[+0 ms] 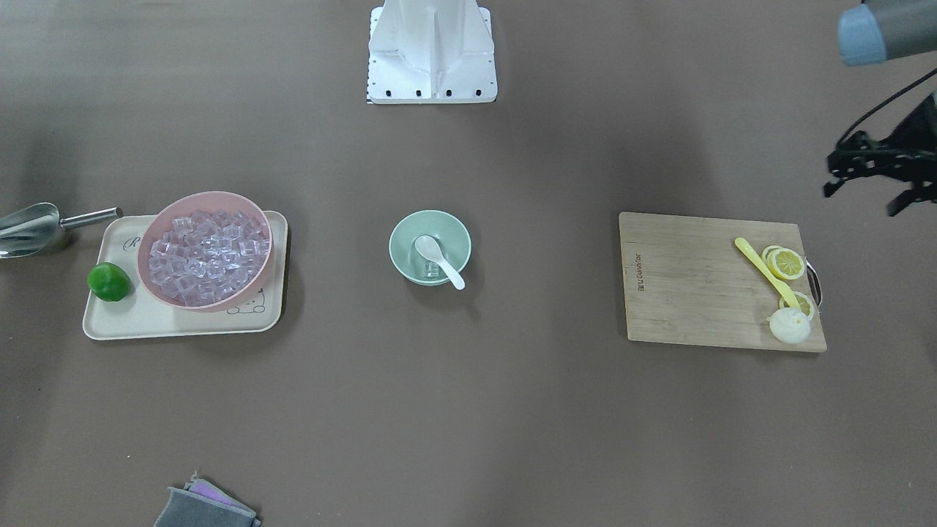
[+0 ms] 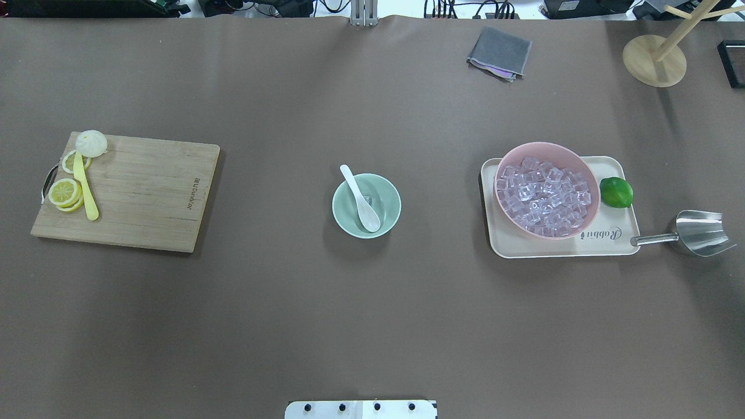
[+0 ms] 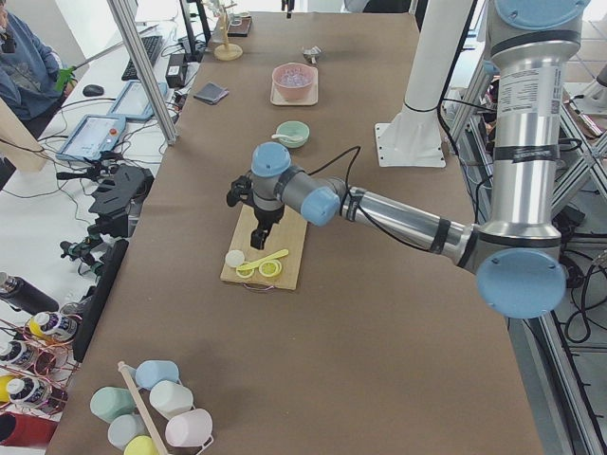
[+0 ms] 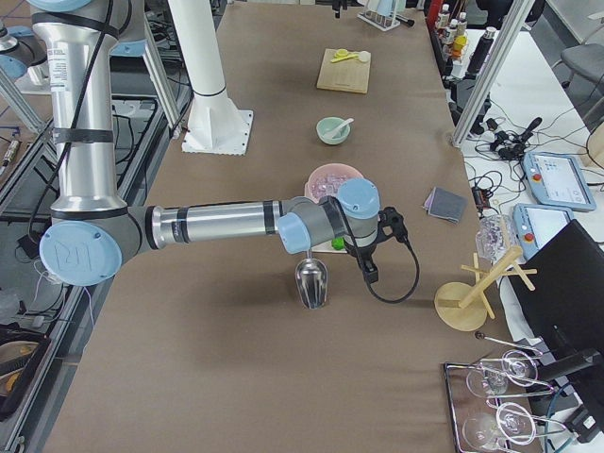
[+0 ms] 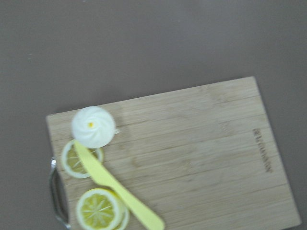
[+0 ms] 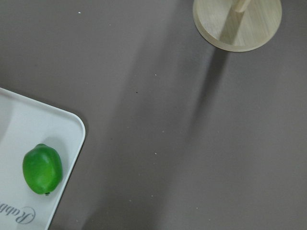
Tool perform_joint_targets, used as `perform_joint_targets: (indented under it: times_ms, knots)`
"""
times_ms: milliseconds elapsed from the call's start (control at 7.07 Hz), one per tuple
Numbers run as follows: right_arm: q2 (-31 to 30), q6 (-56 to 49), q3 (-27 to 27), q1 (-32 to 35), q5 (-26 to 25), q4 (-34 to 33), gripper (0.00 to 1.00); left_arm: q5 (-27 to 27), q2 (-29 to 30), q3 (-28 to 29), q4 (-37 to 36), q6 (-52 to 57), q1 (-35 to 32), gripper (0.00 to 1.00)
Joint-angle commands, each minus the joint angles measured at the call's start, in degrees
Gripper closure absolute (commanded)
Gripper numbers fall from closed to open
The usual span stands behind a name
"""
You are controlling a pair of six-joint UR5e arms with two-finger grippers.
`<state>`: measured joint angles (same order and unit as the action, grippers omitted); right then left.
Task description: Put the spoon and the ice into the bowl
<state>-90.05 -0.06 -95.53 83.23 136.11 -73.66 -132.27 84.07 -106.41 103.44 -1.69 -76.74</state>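
Heads up: your spoon (image 1: 438, 260) sits in the green bowl (image 1: 405, 233) dead centre of the frame, handle poking over the rim toward lower right, with one ice cube (image 1: 432, 270) tucked by its scoop. Both arms are well off. The left gripper (image 1: 875, 179) hangs at the right edge past the cutting board (image 1: 688, 278), and the right gripper (image 4: 368, 264) is by the metal scoop (image 4: 312, 281). Both are open. Looks done to me.

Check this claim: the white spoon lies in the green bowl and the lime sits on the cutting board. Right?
No. The spoon lies in the bowl, but the lime sits on the tray, not the cutting board; the overhead view shows it.
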Motion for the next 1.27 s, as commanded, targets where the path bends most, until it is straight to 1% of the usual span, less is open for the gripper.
perform_joint_targets:
  times_ms: [0,141,283,424,566,707,848,990,1131]
  knots:
    - [-1.70,-0.29,0.61,1.06,-2.23,0.37,0.00,-0.09,-6.26,3.04,-0.51,12.77,-8.58,0.02]
    - [-2.23,-0.29,0.18,1.06,-4.95,0.36,0.00,-0.79,-6.81,2.79,-1.65,8.76,-8.60,0.02]
    - [-2.85,-0.38,0.17,1.06,-5.06,0.10,0.00,-0.88,-6.03,2.70,-2.01,6.29,-8.51,0.02]
    - [-3.11,-1.07,0.61,0.97,-5.06,-0.16,0.00,-0.97,-5.59,4.44,-2.01,6.44,-8.43,0.02]
    - [-4.07,-1.17,1.13,0.97,-4.89,-0.16,0.00,-2.28,-4.97,6.11,-1.92,6.35,-8.42,0.02]
    - [-3.82,-1.17,2.18,0.97,-4.80,-0.16,0.00,-3.59,-3.14,6.82,-2.53,6.18,-8.42,0.02]
    - [-4.34,-1.34,2.63,1.06,-3.32,0.53,0.00,-4.04,-2.95,6.48,-4.63,6.09,-8.42,0.02]
    - [-4.78,-1.43,1.94,1.06,-1.91,0.45,0.00,-4.40,-2.95,6.39,-5.26,6.17,-9.03,0.02]
    - [-4.35,-1.43,2.36,0.97,-1.81,0.45,0.00,-4.40,-2.95,6.21,-5.00,6.35,-10.08,0.02]
